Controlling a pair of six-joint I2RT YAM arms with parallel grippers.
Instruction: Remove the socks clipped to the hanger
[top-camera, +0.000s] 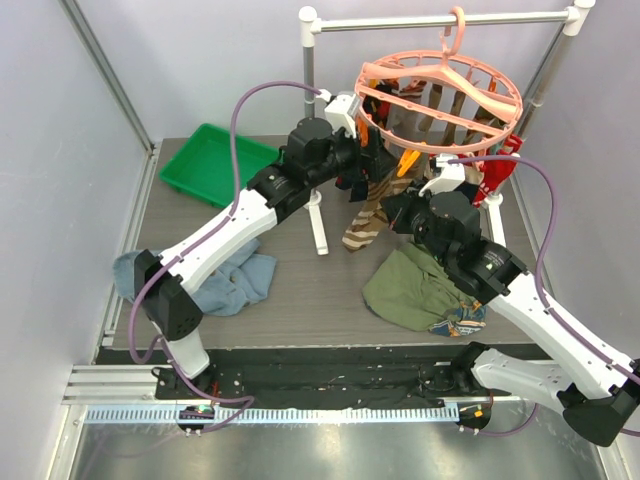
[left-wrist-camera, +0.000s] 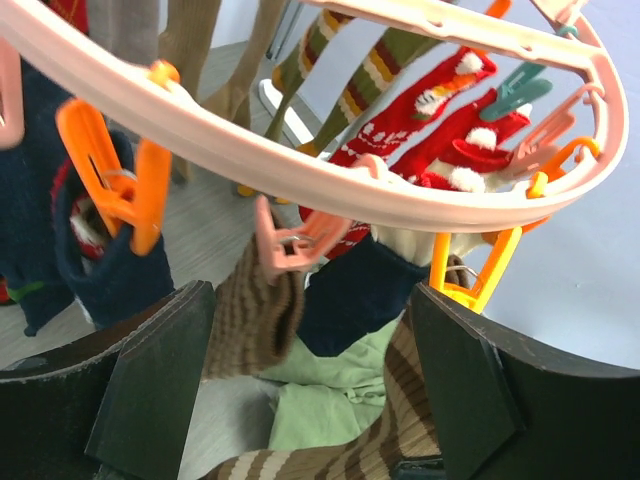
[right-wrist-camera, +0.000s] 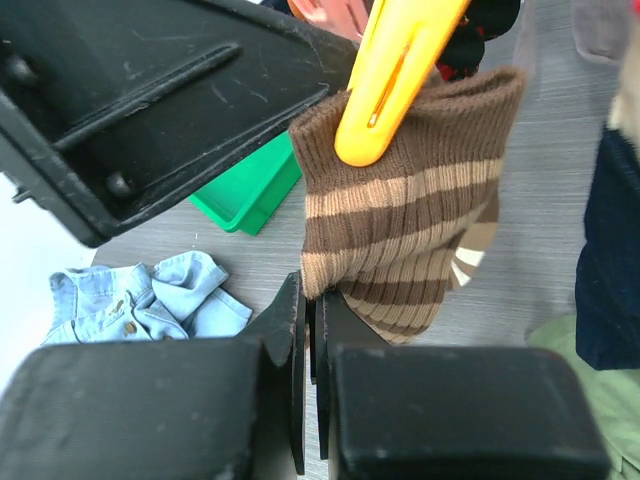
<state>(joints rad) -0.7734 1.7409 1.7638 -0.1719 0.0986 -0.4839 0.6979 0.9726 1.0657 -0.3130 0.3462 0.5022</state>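
The salmon-pink round hanger hangs from the rail, with several socks clipped under it. My left gripper is open just below the ring. A brown-and-tan striped sock on a pink peg hangs between its fingers, with a navy sock and red patterned socks beyond. My right gripper is shut on the lower edge of a brown-and-tan striped sock, which is held above by an orange peg. That sock also shows in the top view.
A green tray sits at the back left. A blue denim garment lies by the left arm. An olive-green garment lies under the right arm. The white foot of the rail stand stands mid-table.
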